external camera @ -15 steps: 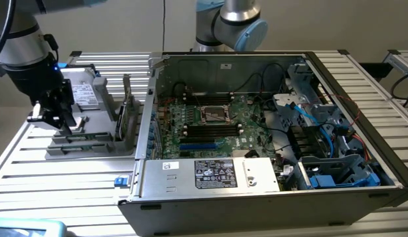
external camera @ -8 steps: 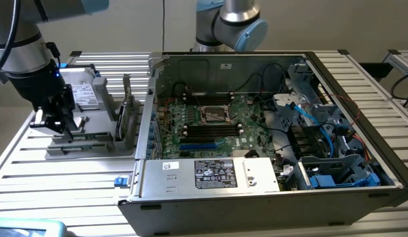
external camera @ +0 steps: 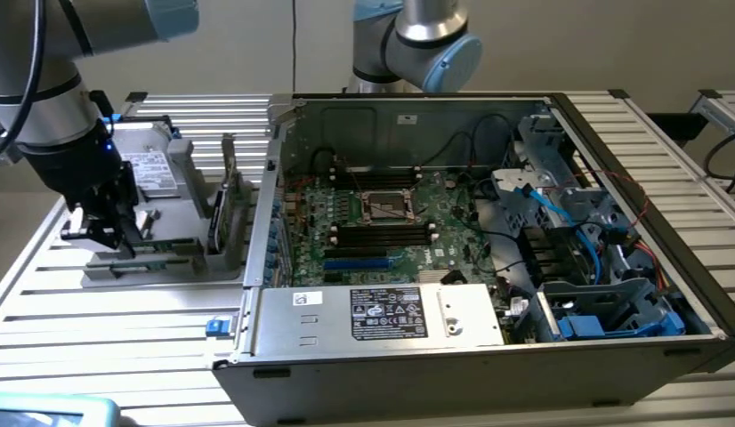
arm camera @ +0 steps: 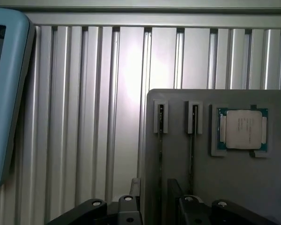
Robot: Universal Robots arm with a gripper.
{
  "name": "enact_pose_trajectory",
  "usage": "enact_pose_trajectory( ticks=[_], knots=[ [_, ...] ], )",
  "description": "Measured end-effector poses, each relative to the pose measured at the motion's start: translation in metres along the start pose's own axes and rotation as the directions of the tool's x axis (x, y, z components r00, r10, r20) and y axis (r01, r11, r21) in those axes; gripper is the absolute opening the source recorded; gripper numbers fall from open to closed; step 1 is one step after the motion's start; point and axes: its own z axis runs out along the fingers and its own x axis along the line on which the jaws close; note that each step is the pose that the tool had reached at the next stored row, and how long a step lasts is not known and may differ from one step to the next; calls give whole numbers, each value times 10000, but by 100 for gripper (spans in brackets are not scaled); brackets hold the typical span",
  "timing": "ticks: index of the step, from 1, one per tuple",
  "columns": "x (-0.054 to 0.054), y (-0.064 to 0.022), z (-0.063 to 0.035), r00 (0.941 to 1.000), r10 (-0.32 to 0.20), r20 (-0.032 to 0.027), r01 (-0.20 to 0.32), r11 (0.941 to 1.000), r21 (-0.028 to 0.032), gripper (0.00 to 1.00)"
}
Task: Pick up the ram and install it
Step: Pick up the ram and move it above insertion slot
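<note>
Two ram sticks stand on edge in narrow slots of a grey holder (arm camera: 253, 187); from above each shows as a thin dark line, one ram (arm camera: 160, 140) and a second ram (arm camera: 192, 145) beside it. My gripper (arm camera: 152, 194) hangs just above the holder, open, with its dark fingers (arm camera: 131, 197) either side of the first stick's line and not touching it. In the exterior view the gripper (external camera: 103, 233) is at the left, over the same grey holder (external camera: 165, 258), well away from the open computer case (external camera: 463, 356) and its motherboard (external camera: 385, 222).
A square silver processor chip (arm camera: 243, 129) lies in a pocket of the holder. A wider card (external camera: 231, 205) stands on edge in the holder, on the side nearest the case. A blue-edged tablet (arm camera: 4, 93) lies on the ribbed metal table (arm camera: 107, 117). A second robot arm (external camera: 415, 44) rises behind the case.
</note>
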Motion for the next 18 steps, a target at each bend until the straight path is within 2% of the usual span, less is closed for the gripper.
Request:
enact_pose_trajectory(
  ticks=[14,18],
  knots=[
    [-18,6,254,10000,-47,-1,47,10000,23,36],
    [-24,13,328,10000,-47,-2,47,10000,50,36]
  ],
)
